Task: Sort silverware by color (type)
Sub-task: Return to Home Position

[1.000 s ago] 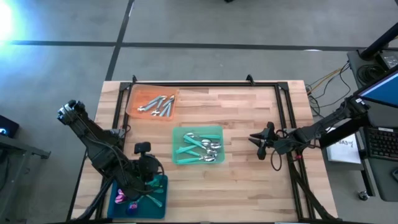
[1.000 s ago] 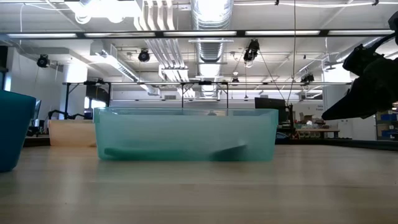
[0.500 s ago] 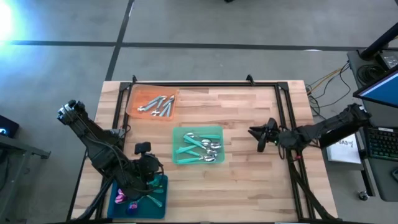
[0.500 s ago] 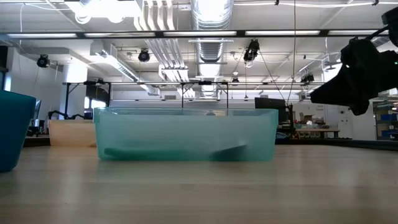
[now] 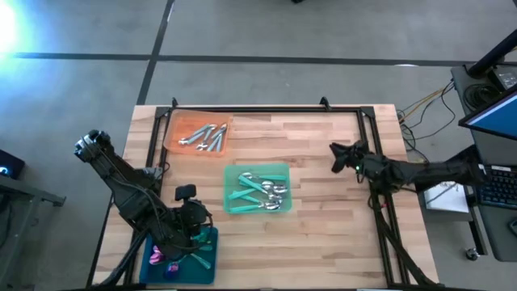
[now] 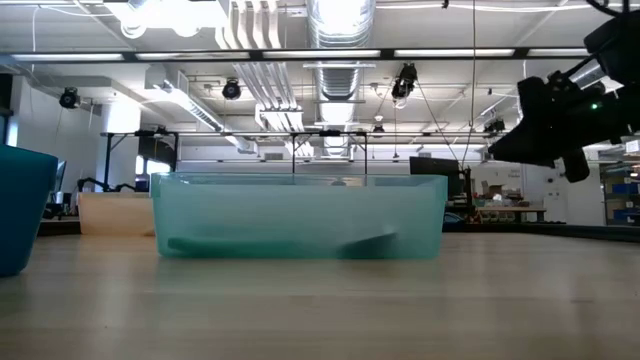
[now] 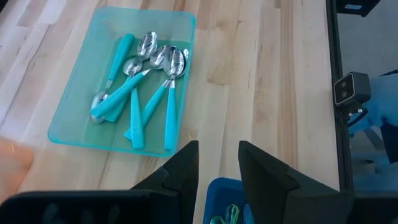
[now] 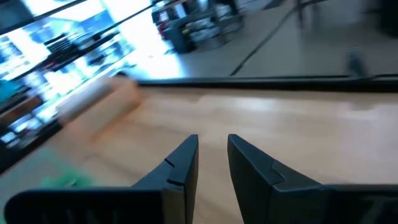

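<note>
Right hand (image 5: 334, 155): fingers a sliver apart, empty, up over the tabletop (image 5: 323, 234) right edge | left hand (image 7: 219, 155): narrowly parted, empty, above near-left blue bin (image 5: 213, 257) with iridescent spoons (image 5: 171, 265) | teal-handled spoons (image 5: 257, 191): centre green bin (image 5: 228, 187), lying left-right, bowls right | silver pieces (image 5: 203, 136): far-left orange bin (image 5: 168, 133)

Three bins sit on the table (image 5: 323, 234). The back bin (image 5: 171, 133) is in the far left corner, and the back bin's spoons (image 5: 203, 136) lie in it. The middle bin (image 5: 234, 171) is near the middle of the table, in front of the back bin and a bit to its right. The middle bin's spoons (image 5: 262, 190) lie in it. The front bin (image 5: 186, 273) is in the near left corner, and the front bin's spoons (image 5: 172, 265) lie in it. The left gripper (image 7: 217, 149) hangs over the front bin's far end, facing the middle bin. The right gripper (image 5: 335, 151) is up over the table's right side, well apart from the middle bin.
</note>
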Action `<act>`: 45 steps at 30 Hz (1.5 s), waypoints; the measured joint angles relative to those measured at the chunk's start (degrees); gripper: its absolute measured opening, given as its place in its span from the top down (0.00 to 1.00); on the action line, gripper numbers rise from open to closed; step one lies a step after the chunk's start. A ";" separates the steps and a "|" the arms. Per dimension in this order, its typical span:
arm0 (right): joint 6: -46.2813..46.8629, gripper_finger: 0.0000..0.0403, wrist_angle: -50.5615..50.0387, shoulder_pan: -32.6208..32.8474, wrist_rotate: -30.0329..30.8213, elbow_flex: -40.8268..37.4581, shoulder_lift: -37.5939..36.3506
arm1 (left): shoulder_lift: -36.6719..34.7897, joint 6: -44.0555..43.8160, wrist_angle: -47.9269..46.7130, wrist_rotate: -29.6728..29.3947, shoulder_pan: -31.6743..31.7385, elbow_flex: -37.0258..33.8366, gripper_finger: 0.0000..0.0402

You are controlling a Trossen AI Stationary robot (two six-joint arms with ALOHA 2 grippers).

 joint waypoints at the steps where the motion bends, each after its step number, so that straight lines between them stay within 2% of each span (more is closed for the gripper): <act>1: 0.00 0.81 0.02 -1.78 0.00 0.00 0.02 | 0.00 0.02 0.00 0.01 0.00 0.00 0.76; 8: 0.00 0.81 0.01 -13.06 0.00 0.00 0.02 | 0.00 0.22 0.02 0.00 0.00 0.00 0.76; 13: 0.00 0.79 0.00 -17.87 0.02 0.00 0.10 | 0.00 1.36 0.03 -1.50 0.02 0.00 0.76; 17: 0.00 0.78 -0.01 -18.51 0.01 -0.02 0.10 | 0.00 3.65 0.40 -3.95 0.04 0.00 0.76; 23: 0.00 0.79 -0.01 -18.50 0.00 -0.02 0.10 | 0.00 6.38 2.68 -11.79 0.54 0.00 0.76; 32: 0.00 0.81 -0.01 -18.49 0.00 -0.02 0.10 | 0.79 7.87 3.87 -11.94 2.44 -2.01 0.76; 36: 0.00 0.80 -0.01 -18.49 0.00 -0.02 0.13 | 1.03 10.86 11.12 -11.57 3.79 -7.53 0.76; 39: 0.00 0.79 -0.01 -18.49 0.00 -0.04 0.10 | 0.47 18.00 21.66 -11.09 4.44 -14.28 0.76; 45: 0.00 0.78 0.02 -18.49 -0.02 -0.04 0.24 | -7.44 38.48 51.82 -11.03 4.87 -31.88 0.76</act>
